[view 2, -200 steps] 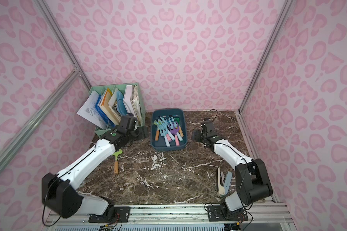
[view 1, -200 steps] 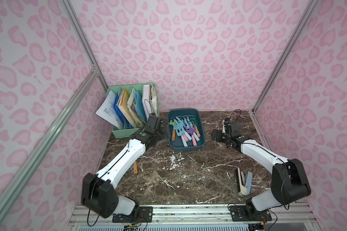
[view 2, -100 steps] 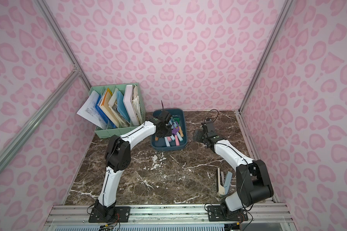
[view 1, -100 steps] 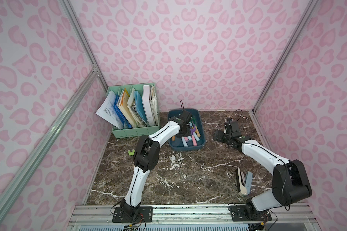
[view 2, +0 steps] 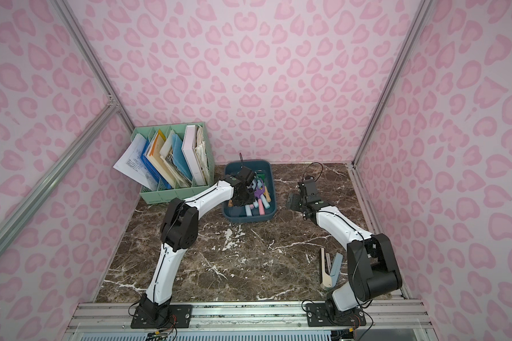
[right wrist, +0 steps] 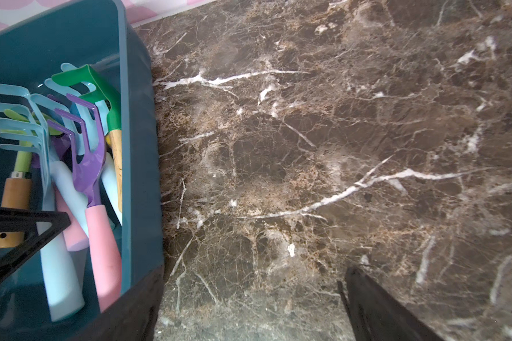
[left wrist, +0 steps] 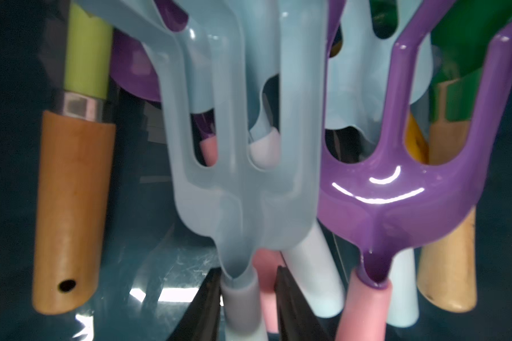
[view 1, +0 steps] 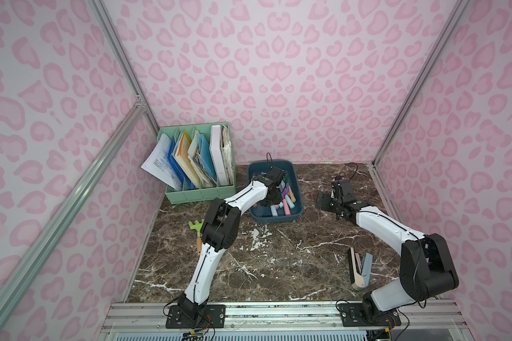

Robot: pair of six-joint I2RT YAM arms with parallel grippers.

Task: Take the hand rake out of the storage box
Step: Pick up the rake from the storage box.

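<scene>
here, left arm [view 1: 243, 195] stretched into storage box [view 1: 275, 219], gripper [left wrist: 248, 269] astride hand rake [left wrist: 243, 192], grip unclear

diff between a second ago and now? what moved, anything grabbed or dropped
Moved: left gripper swung from beside the mint-green file organiser into the dark teal plastic storage box, and its jaws narrowed around the handle of the pale blue hand rake; a firm grip isn't confirmed. Unchanged: right gripper open beside the box, lime-green wooden-handled rake on the marble table, the box.
</scene>
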